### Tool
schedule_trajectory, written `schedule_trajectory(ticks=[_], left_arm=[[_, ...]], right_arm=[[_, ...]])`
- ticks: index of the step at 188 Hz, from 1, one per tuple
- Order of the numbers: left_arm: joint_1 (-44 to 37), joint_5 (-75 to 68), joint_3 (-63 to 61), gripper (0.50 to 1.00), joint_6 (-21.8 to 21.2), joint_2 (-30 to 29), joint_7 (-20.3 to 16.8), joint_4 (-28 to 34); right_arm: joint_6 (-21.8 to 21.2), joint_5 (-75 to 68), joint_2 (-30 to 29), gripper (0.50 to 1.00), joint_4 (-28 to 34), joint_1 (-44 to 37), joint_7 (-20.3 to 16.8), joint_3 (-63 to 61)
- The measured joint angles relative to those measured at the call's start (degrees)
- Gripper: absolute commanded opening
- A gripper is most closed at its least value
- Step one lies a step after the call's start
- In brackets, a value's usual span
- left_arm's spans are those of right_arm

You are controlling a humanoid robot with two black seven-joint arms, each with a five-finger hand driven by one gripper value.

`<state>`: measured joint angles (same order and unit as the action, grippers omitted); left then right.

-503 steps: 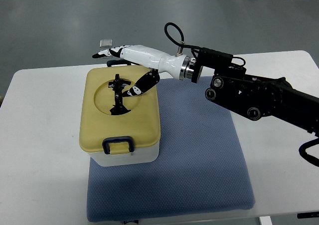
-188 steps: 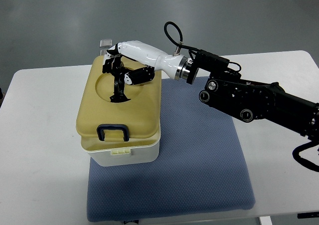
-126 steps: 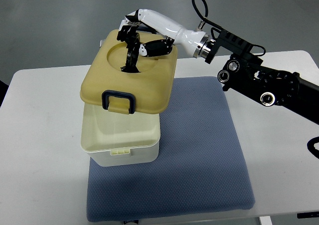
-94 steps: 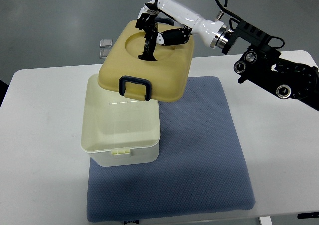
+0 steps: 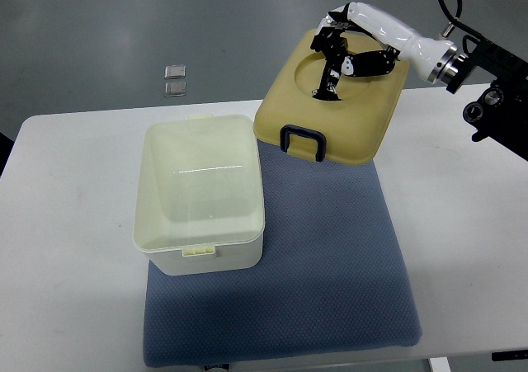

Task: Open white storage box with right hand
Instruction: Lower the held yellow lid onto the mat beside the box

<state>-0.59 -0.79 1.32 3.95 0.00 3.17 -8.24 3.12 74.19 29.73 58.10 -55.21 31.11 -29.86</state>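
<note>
Sitting open on the near-left part of the blue mat [image 5: 330, 265], the white storage box [image 5: 202, 195] shows an empty interior with its front latch facing the camera. Its yellow lid [image 5: 334, 108] is off, held tilted in the air up and to the right of the box, clear of the rim, dark clip toward the camera. Right hand [image 5: 342, 46] grips the black handle in the lid's round recess, fingers curled around it. White table [image 5: 66, 223] beneath. Left arm not visible.
</note>
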Motion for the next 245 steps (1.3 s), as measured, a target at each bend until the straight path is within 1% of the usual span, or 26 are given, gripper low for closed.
schedule_trajectory(ticks=[23,42,111,167,204,245], left_arm=[[0.0,0.0,0.0,1.0,0.0,0.0,0.0,0.0],[0.0,0.0,0.0,1.0,0.0,0.0,0.0,0.0],[0.0,0.0,0.1,1.0,0.0,0.0,0.0,-0.1],[0.0,0.0,0.1,1.0,0.0,0.0,0.0,-0.2],[0.0,0.0,0.1,1.0,0.0,0.0,0.0,-0.1],[0.0,0.0,0.1,1.0,0.0,0.0,0.0,-0.3]], right_arm=[[-0.8,0.1,1.2,0.5,0.0,1.6,2.9,0.1],[-1.0,0.2,1.4,0.5,0.0,2.8,3.7,0.7],[-1.0,1.0,1.5,0.5,-1.1,6.9,3.9,1.4],[-0.9,1.1,4.4,0.5,-2.0,8.3,3.9,1.4],[-0.8,1.3,4.6,0.5,-2.2,9.9,3.9,1.8],[0.9,1.8,4.5,0.5,-2.2,10.2,3.9,5.8]])
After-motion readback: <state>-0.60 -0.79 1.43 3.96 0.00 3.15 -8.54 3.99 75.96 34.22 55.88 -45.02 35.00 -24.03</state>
